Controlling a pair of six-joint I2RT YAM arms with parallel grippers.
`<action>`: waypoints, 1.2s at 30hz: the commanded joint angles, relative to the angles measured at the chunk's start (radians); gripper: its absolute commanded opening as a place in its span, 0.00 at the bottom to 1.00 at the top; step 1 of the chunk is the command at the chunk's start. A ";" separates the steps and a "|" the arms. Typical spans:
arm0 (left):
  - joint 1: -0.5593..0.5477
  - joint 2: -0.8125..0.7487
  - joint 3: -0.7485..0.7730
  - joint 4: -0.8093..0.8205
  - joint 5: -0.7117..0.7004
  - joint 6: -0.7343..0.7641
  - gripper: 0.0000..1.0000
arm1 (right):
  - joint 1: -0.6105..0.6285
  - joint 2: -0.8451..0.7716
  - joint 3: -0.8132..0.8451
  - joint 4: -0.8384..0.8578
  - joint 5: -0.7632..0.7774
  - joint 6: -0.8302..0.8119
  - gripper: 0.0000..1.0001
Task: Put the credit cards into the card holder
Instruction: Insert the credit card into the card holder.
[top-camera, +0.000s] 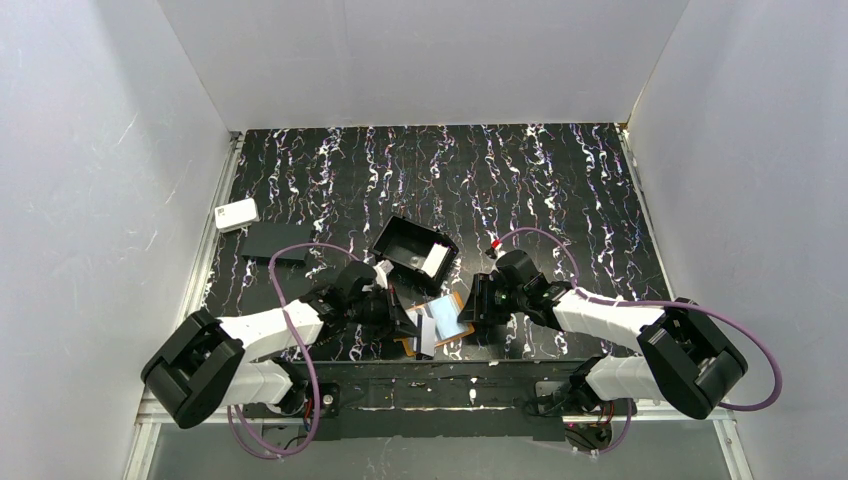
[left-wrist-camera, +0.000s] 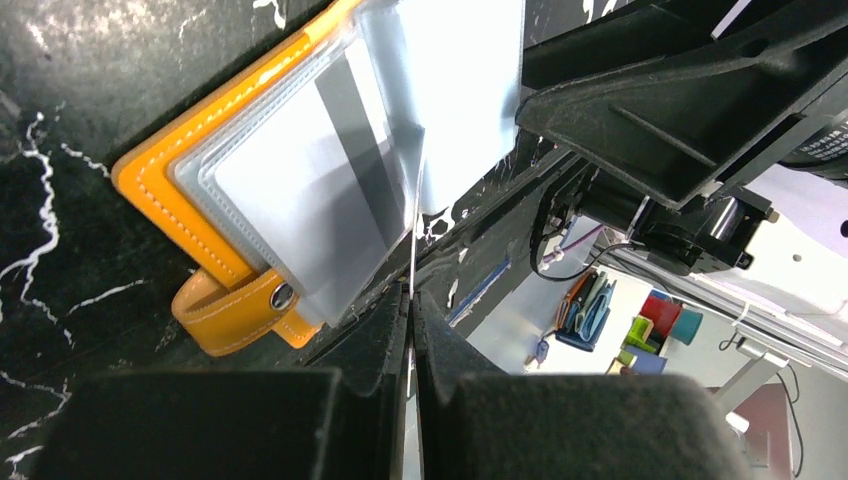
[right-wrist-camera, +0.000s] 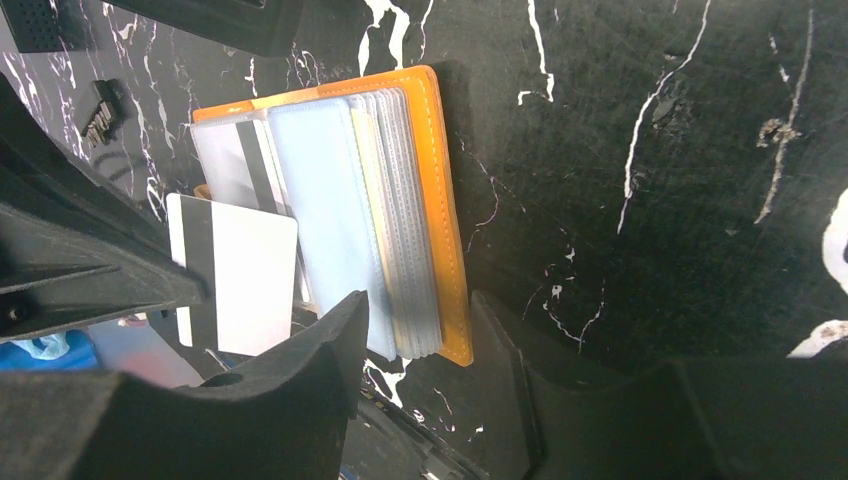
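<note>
Small orange-tan leather card holder (top-camera: 452, 322) being shown lying open on black white-veined table (top-camera: 560, 190), lower centre of top frame, clear sleeves up. Thin white dark-striped plastic credit card (right-wrist-camera: 235, 285) being pinched by fully closed left gripper (left-wrist-camera: 411, 298), at holder's lower left. Right gripper (right-wrist-camera: 415, 312) being held partly open, fingers straddling holder's lower right edge; clamping cannot be told. Black open box tray (top-camera: 415, 248) just above holder.
</note>
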 joint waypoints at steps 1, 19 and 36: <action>0.010 -0.062 -0.029 -0.016 -0.017 -0.027 0.00 | 0.011 0.021 0.004 0.002 0.014 -0.004 0.51; 0.020 -0.004 -0.016 0.014 0.004 0.005 0.00 | 0.013 0.037 0.004 0.011 0.009 -0.007 0.51; 0.029 -0.069 -0.034 0.096 0.001 0.006 0.00 | 0.017 0.063 0.005 0.027 0.001 -0.003 0.50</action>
